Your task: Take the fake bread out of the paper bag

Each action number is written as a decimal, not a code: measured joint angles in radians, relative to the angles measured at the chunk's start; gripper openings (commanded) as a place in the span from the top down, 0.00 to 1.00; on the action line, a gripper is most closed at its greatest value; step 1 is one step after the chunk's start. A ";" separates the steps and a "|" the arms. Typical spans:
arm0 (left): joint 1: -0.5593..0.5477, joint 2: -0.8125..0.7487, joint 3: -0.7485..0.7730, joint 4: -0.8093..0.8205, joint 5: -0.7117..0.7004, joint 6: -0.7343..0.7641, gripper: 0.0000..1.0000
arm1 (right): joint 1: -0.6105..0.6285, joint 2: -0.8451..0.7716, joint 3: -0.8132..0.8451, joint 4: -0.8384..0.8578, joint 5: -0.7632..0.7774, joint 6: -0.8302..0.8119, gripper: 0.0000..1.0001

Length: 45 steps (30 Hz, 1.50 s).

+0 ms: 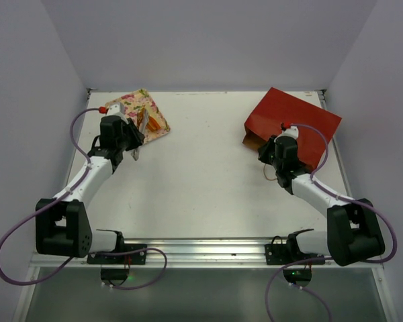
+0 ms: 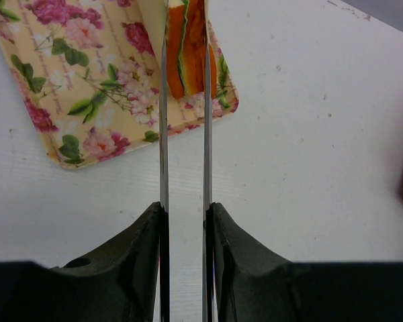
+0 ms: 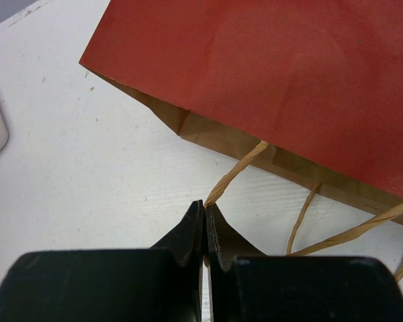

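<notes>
Bright, even, diffuse lighting; soft faint shadows on the table (image 1: pixel 208 181); all views fairly sharp.

Paper bag (image 3: pixel 289 74): dark red outside, plain; brown inside at the mouth. Cord handles (image 3: pixel 235 171): tan, twisted. Floral tray (image 2: pixel 87 94): cream-yellow ground, pink roses, green leaves, faint brown lines. Sandwich wedge (image 2: pixel 188 47): orange and yellow layers, one green stripe. Table (image 1: pixel 201 174): white. Cables (image 1: pixel 72 131): purple.

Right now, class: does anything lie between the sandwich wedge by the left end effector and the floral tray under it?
Nothing visible does. The sandwich wedge lies on the floral tray's corner, with no other object showing beneath it.
</notes>
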 measured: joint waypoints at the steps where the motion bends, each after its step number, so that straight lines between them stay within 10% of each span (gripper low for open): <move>1: 0.000 0.006 0.000 0.008 0.000 0.000 0.65 | 0.000 0.000 0.000 0.000 0.000 0.000 1.00; 45: 0.000 -0.159 -0.081 0.023 -0.018 -0.002 0.47 | 0.000 0.001 0.000 -0.008 0.000 0.000 1.00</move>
